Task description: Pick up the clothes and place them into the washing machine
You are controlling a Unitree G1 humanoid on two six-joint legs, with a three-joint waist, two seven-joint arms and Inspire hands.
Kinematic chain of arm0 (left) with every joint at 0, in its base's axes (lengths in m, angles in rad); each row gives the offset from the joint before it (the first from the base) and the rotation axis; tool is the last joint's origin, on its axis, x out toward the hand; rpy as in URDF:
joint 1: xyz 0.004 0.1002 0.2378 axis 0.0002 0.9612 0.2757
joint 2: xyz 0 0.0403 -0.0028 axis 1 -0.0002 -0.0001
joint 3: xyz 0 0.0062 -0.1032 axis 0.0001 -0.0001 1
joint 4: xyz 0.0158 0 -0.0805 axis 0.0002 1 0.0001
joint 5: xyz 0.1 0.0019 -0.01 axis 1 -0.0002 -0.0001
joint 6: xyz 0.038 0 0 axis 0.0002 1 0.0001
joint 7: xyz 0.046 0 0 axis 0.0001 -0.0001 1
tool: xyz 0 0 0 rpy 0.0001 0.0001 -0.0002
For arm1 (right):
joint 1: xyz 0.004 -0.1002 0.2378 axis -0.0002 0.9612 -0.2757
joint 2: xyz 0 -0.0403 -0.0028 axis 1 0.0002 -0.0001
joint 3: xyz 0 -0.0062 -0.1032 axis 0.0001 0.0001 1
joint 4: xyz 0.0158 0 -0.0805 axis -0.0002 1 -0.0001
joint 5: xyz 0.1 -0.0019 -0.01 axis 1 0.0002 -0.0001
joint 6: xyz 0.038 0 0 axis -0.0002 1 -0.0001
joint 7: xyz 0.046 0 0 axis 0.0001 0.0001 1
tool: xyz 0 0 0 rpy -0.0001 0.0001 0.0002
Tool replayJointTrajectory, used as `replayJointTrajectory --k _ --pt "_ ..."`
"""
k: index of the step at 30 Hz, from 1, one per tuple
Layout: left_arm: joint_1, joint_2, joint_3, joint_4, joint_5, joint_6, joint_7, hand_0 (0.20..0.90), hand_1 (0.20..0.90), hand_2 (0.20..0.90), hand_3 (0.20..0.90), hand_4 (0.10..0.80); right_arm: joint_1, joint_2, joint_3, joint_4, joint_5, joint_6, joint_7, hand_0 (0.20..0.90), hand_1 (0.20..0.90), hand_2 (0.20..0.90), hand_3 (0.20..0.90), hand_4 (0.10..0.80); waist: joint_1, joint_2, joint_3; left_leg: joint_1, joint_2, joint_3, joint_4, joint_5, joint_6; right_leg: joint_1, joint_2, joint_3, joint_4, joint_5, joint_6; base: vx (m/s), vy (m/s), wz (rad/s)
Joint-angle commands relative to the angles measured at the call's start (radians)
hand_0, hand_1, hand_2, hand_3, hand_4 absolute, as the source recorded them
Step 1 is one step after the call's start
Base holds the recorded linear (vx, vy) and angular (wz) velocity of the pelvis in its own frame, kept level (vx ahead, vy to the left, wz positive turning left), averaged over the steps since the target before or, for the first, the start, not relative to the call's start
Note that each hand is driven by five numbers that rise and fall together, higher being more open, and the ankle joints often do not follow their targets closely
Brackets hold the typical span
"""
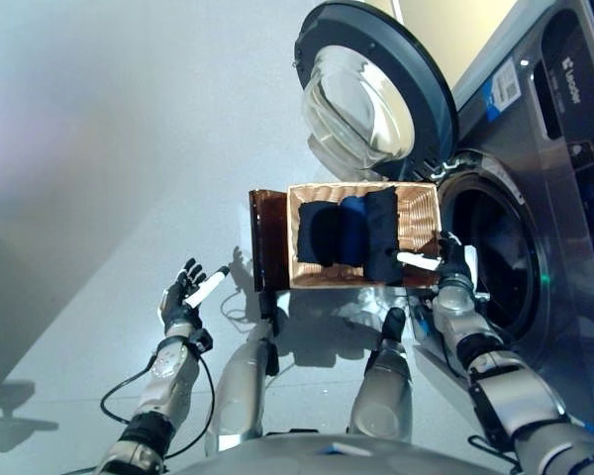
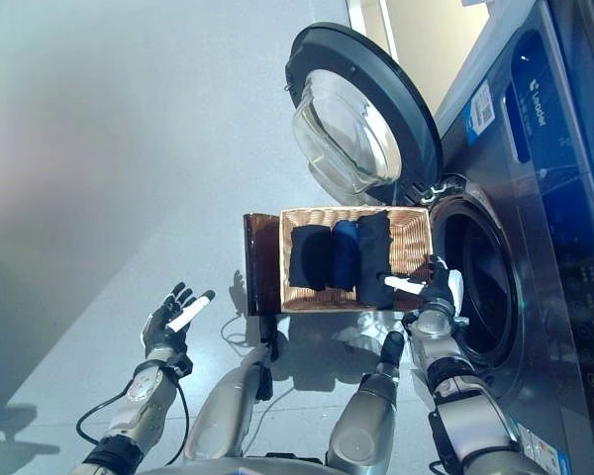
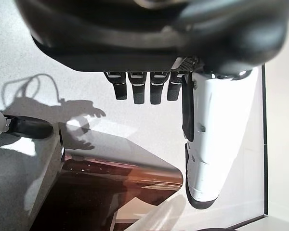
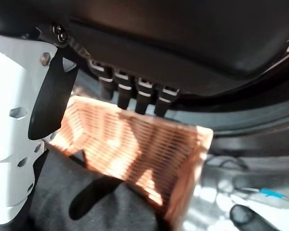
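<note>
Your right hand [image 1: 453, 259], fingers loose, sits beside the basket [image 1: 420, 213]; pinch the soft, light clothes [image 1: 351, 237] mid-fold.

Dark folded clothes [image 1: 348, 237] lie in a woven basket [image 1: 416, 213] just beside the washing machine [image 1: 544, 198], its door [image 1: 371, 84] open

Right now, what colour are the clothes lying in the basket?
The clothes are dark, navy to black, against the light woven basket; the left eye view shows them best.
</note>
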Motion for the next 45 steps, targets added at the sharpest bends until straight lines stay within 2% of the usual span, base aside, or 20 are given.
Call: replayJointTrajectory --k 1,5,16,23,28,29,30,37,45 --pt "0.0 0.055 0.063 -0.045 0.023 -0.076 0.006 0.9 0.9 0.9 0.9 0.8 -0.089 -0.06 0.039 -0.035 -0.036 -0.021 -0.029 0.9 0.9 0.9 0.9 0.8 0.029 0.003 0.016 0.023 0.072 -0.012 0.087 -0.08 -0.109 -0.032 -0.005 0.009 0.0 0.106 -0.049 0.0 0.0 0.0" --pt "0.002 0.074 0.071 -0.087 0.027 -0.076 0.004 0.9 0.9 0.9 0.9 0.8 -0.146 -0.085 0.067 -0.016 -0.084 0.002 -0.036 0.9 0.9 0.9 0.9 0.8 0.034 0.009 0.033 -0.018 0.073 -0.016 0.139 -0.099 -0.103 -0.075 -0.005 0.021 0.05 0.092 -0.056 -0.041 0.001 0.01" --pt "0.016 0.077 0.082 -0.084 0.022 -0.068 0.006 0.9 0.9 0.9 0.9 0.8 -0.189 -0.073 0.083 -0.053 -0.1 0.008 -0.04 0.9 0.9 0.9 0.9 0.8 0.042 0.009 0.048 -0.078 0.084 -0.024 0.223 -0.131 -0.097 -0.13 0.003 0.033 0.138 0.048 -0.07 -0.01 -0.006 0.05" --pt "0.033 0.097 0.094 -0.124 0.013 -0.07 0.005 0.9 0.9 0.9 0.9 0.8 -0.221 -0.075 0.072 0.019 -0.085 0.021 -0.04 0.9 0.9 0.9 0.9 0.8 0.058 0.017 0.053 -0.144 0.08 -0.033 0.298 -0.157 -0.09 -0.192 0.001 0.044 0.219 0.011 -0.082 -0.013 -0.006 0.08" --pt "0.041 0.108 0.092 -0.137 0.017 -0.065 0.01 0.9 0.9 0.9 0.9 0.8 -0.253 -0.079 0.077 0.049 -0.087 0.027 -0.043 0.9 0.9 0.9 0.9 0.8 0.067 0.018 0.059 -0.199 0.083 -0.043 0.411 -0.208 -0.076 -0.253 0.004 0.068 0.331 -0.041 -0.098 0.006 0.006 0.08" --pt "0.042 0.107 0.093 -0.133 0.019 -0.063 0.012 0.9 0.9 0.9 0.9 0.8 -0.253 -0.077 0.08 0.043 -0.086 0.027 -0.045 0.9 0.9 0.9 0.9 0.8 0.069 0.018 0.059 -0.195 0.088 -0.052 0.437 -0.249 -0.082 -0.254 0.008 0.077 0.367 -0.084 -0.092 0.1 -0.009 0.08" --pt "0.04 0.105 0.093 -0.128 0.022 -0.061 0.013 0.9 0.9 0.9 0.9 0.8 -0.25 -0.074 0.082 0.036 -0.089 0.026 -0.045 0.9 0.9 0.9 0.9 0.8 0.068 0.017 0.059 -0.198 0.089 -0.053 0.447 -0.256 -0.081 -0.261 0.007 0.081 0.38 -0.09 -0.093 0.11 -0.018 0.12" --pt "0.04 0.11 0.097 -0.127 0.027 -0.061 0.015 0.9 0.9 0.9 0.9 0.8 -0.269 -0.089 0.094 0.043 -0.1 0.03 -0.043 0.9 0.9 0.9 0.9 0.8 0.07 0.015 0.051 -0.211 0.088 -0.053 0.46 -0.268 -0.08 -0.275 0.005 0.084 0.406 -0.107 -0.095 0.017 -0.007 0.05" --pt "0.059 0.122 0.093 -0.147 0.019 -0.065 0.014 0.9 0.9 0.9 0.9 0.8 -0.338 -0.103 0.114 0.068 -0.098 0.033 -0.037 0.9 0.9 0.9 0.9 0.8 0.091 0.032 0.047 -0.223 0.078 -0.054 0.466 -0.274 -0.075 -0.295 -0.001 0.087 0.425 -0.113 -0.095 0.004 0.002 -0.01"
